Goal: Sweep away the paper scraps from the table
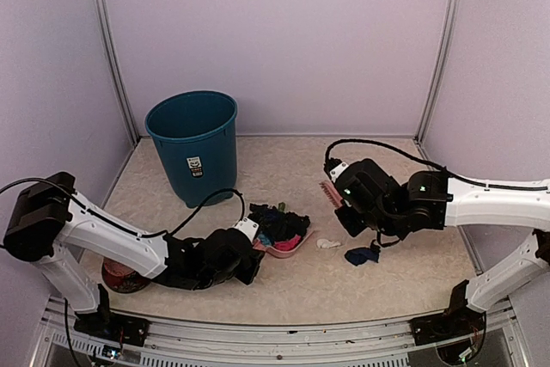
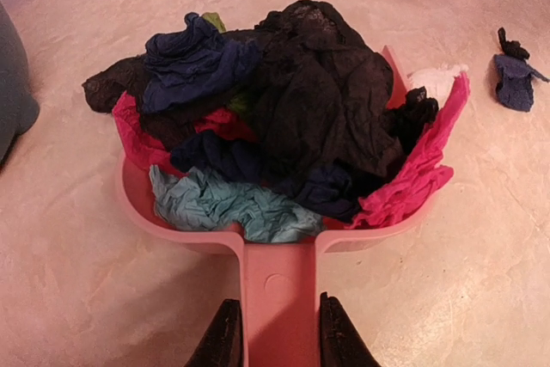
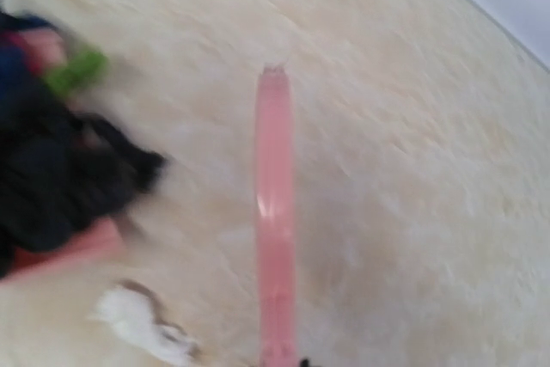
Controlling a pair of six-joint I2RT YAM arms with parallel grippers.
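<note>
Most paper scraps, black, dark blue, magenta and teal, are heaped in the pink dustpan on the table. My left gripper is shut on the dustpan's handle; in the top view it is just left of the pan. A white scrap and a dark blue scrap lie on the table right of the pan. My right gripper holds the pink brush above and behind them. The right wrist view is blurred and shows the brush edge-on and the white scrap.
A teal waste bin stands at the back left. A bowl with a red patterned ball sits near the left arm's base. Lilac walls and metal posts enclose the table on three sides.
</note>
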